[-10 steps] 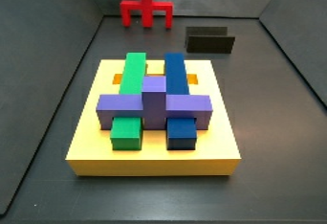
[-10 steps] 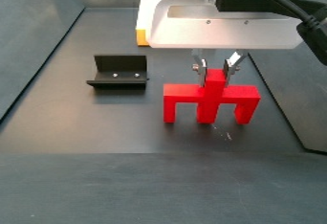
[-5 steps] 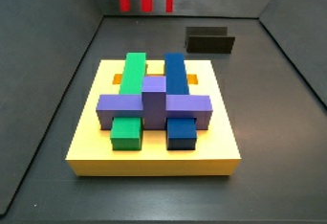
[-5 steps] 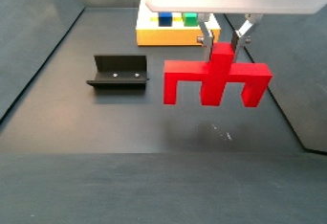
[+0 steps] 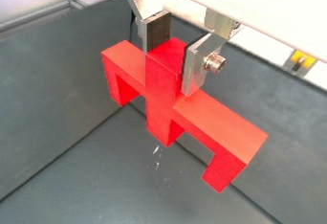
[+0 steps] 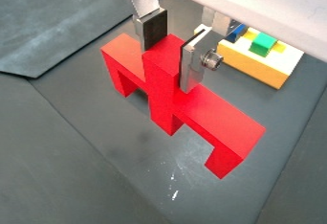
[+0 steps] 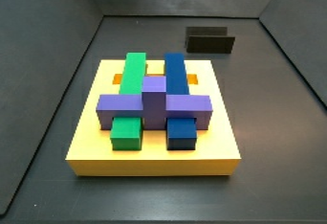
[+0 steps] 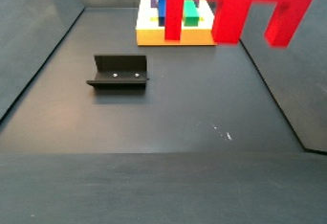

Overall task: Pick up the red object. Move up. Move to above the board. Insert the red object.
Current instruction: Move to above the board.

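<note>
Red object point(image 5: 173, 113) hangs clear above the dark floor, its post clamped in the pincer point(image 5: 177, 48).

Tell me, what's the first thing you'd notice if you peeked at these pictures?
The bright red object jumps out: it hangs in the air above the dark floor, its upright post pinched by the gripper in both wrist views. Next comes the yellow board on the floor, carrying green, blue and purple blocks. A dark fixture stands on the floor apart from both.
</note>
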Available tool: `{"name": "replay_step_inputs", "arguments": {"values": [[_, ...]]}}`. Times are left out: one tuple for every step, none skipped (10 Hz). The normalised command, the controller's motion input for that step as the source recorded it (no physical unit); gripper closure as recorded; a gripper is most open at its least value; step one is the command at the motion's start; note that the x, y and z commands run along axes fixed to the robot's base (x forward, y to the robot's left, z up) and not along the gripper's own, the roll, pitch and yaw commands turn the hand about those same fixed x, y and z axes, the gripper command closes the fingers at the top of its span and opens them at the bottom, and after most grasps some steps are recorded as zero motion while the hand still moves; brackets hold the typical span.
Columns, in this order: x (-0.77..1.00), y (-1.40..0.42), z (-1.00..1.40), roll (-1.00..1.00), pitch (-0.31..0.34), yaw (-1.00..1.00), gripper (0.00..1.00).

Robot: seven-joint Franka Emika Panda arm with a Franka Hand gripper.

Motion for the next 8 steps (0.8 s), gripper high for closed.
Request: {"name": "replay_step_inputs", "arguments": {"values": [[0.03, 0.00, 0.23, 0.00, 0.076, 0.00, 1.00], [0.02, 0.00, 0.17, 0.00, 0.062, 0.00, 1.00], [0.15, -1.40, 0.14, -0.12, 0.269, 0.09, 1.00], [0.15, -1.40, 0.14, -0.09, 0.255, 0.09, 1.00], [0.15, -1.40, 0.14, -0.03, 0.193, 0.07, 1.00], [0.15, -1.40, 0.14, -0.06, 0.111, 0.03, 1.00], [0.15, -1.40, 0.15, -0.04, 0.085, 0.03, 1.00], [0.15, -1.40, 0.15, 0.00, 0.073, 0.02, 1.00]]}}
